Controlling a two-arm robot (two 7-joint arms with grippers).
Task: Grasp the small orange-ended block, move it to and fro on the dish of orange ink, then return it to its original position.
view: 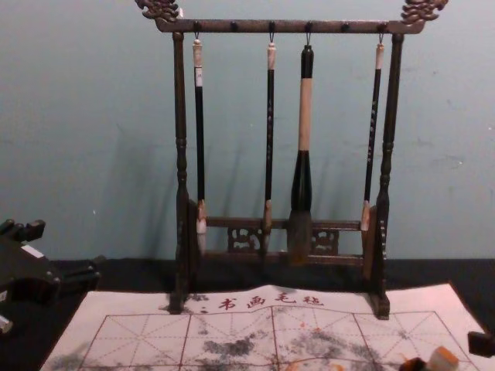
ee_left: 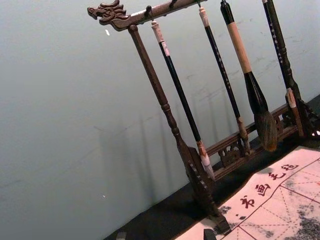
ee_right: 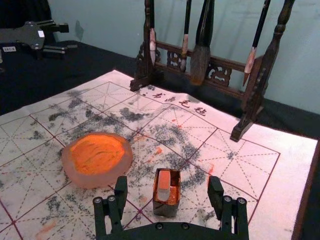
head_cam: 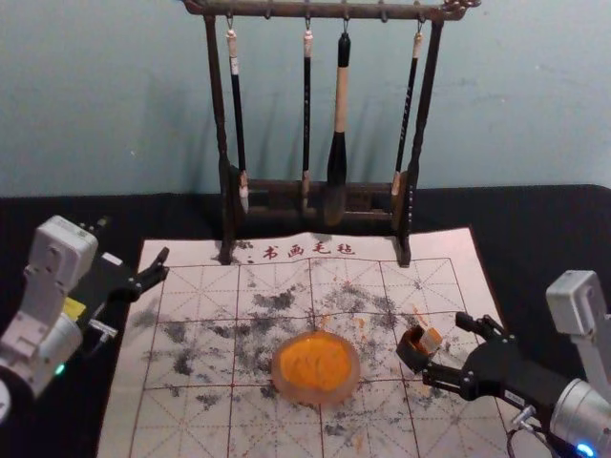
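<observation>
Brushes [head_cam: 341, 100] and gridded mat [head_cam: 420, 281] mark a calligraphy workspace.

The orange-ended block [ee_right: 163, 189] sits tilted in an open box [ee_right: 165, 209]; the round, pale-rimmed dish [head_cam: 284, 387], its orange ink streaked, lies flat on the mat [head_cam: 205, 255].

Silvery-white right arm [head_cam: 582, 415], blue light [head_cam: 584, 449] — black end effector [head_cam: 447, 348], round screws [ee_right: 185, 226], pale label [head_cam: 514, 397]

Faintly glossy wooden rack [view: 290, 27], matt black cloth [head_cam: 554, 221], smooth translucent dish [ee_right: 82, 178].
</observation>
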